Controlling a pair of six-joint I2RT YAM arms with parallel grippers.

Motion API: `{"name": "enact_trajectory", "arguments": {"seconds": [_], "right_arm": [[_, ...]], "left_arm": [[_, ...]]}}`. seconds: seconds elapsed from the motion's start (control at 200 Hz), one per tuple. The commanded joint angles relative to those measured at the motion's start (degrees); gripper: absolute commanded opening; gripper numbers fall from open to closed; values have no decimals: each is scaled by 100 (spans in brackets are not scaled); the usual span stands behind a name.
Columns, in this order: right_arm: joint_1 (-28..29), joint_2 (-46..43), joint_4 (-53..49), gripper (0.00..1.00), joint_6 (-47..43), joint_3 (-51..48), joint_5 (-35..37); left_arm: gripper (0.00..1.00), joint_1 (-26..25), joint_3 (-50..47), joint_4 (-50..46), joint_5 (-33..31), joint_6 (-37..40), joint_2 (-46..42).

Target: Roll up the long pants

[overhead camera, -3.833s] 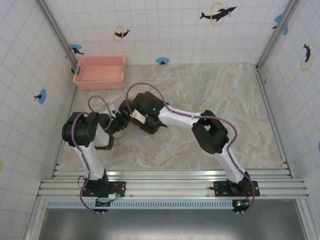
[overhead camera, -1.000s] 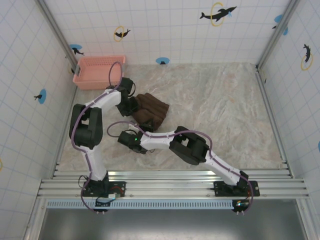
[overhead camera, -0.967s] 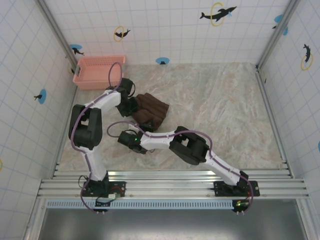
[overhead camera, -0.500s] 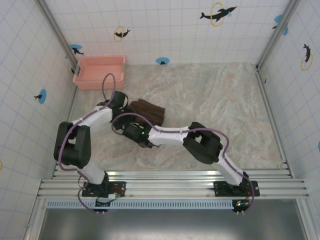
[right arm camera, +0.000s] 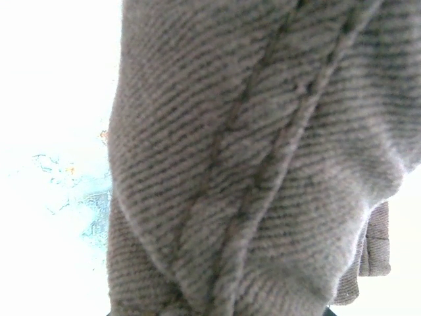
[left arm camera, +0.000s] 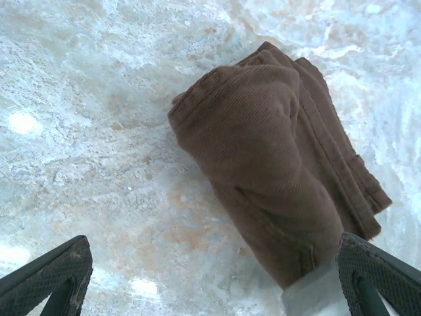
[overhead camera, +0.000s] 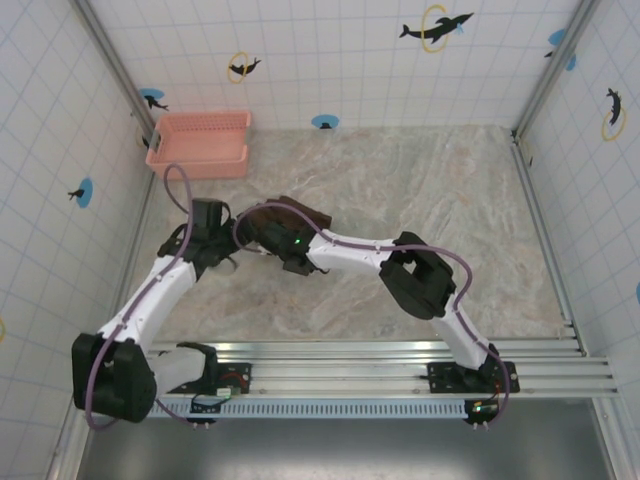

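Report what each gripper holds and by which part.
Left gripper: open, holding nothing. Right gripper is against the rolled pants; whether it grips them cannot be told.

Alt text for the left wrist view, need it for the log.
The long pants lie rolled into a brown bundle on the marbled table. The left gripper is open, its fingers spread wide at the frame's bottom corners.

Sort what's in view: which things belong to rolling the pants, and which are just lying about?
For the job: long pants, bundled on the table; left gripper, open near them.
Lying about: pink basket, far left corner.
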Motion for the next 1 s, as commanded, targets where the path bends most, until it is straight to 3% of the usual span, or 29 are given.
{"name": "enact_trajectory", "arguments": {"seconds": [0.0,0.225,0.345,0.49,0.721,0.996], "right_arm": [[-216,677,-804,0,308,-71,-1490],[-420,879,-1049,0,318,138,-2311],[-620,946,-1059,0,385,95,-2908],[-835,1069,-1080,0,428,129,-3491],[-841,1189,-1228,0,401,236,-3606],[-849,1154,-1239,0,411,262,-3628]], "left_arm": [[97,236,-852,797,437,-125,-536],[97,358,-2509,4202,1735,-1138,-284],[97,350,-2756,5683,2179,-1551,246],[97,328,-2731,5983,2283,-1594,345],[97,337,-2670,5945,2272,-1533,374],[97,310,-2628,7312,2376,-1791,1938]]}}
